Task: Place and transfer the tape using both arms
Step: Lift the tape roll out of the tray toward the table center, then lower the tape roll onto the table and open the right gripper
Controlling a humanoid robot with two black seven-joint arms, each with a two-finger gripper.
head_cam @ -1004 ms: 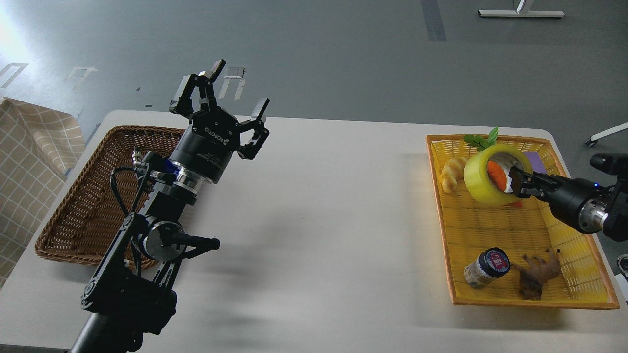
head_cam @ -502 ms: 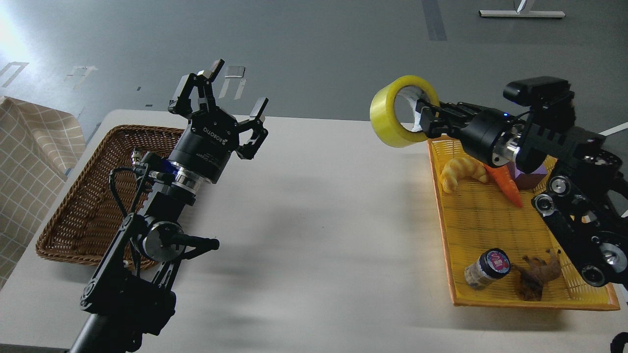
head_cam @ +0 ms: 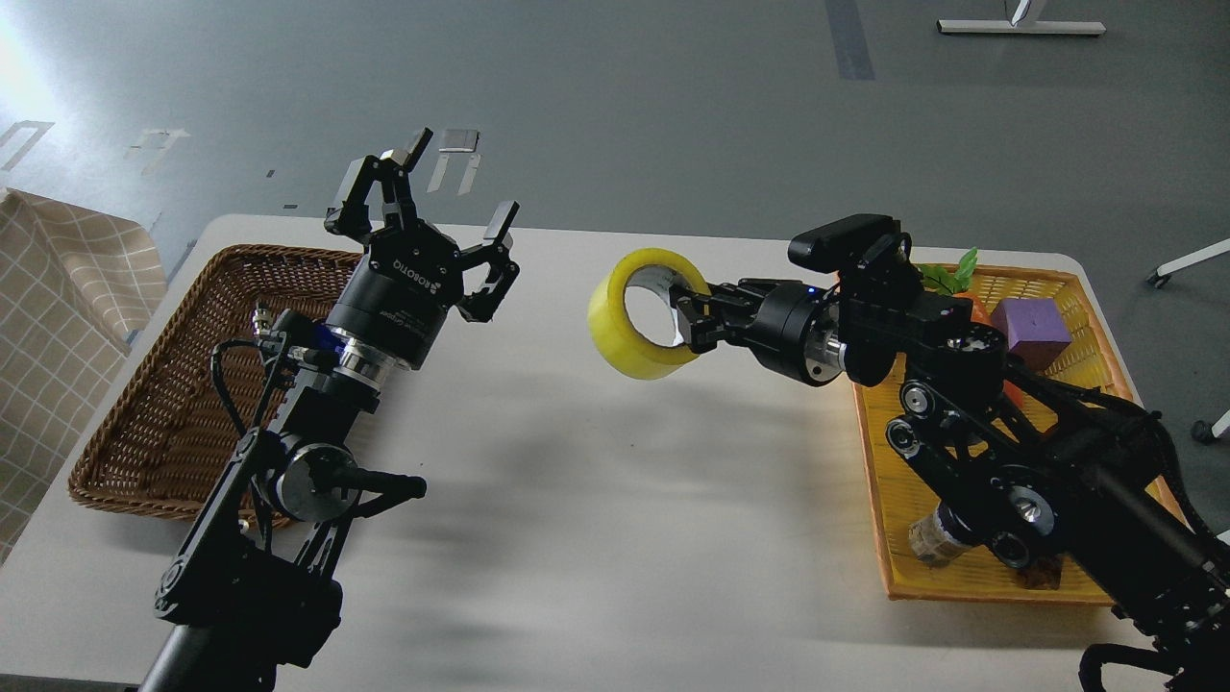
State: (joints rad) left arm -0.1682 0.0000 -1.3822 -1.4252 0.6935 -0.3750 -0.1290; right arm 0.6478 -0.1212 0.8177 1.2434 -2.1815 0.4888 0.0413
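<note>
The yellow tape roll (head_cam: 620,332) hangs in the air above the middle of the white table (head_cam: 596,481). My right gripper (head_cam: 694,317) is shut on its right rim, with fingers through the pale inner core. The right arm reaches in from the right over the yellow basket (head_cam: 879,481). My left gripper (head_cam: 432,231) is open and empty, fingers spread and pointing up and away, to the right of the far end of the brown wicker basket (head_cam: 163,423). A short gap lies between the left gripper and the tape.
The yellow basket holds a purple cube (head_cam: 1030,330), green leaves (head_cam: 947,274) and a small jar (head_cam: 930,538), mostly hidden behind my right arm. A checked cloth (head_cam: 58,317) lies at the far left. The brown basket looks empty.
My right arm has lifted the tape out of the yellow basket and carried it left, toward the table's middle. My left gripper has shifted slightly left and stays open.
</note>
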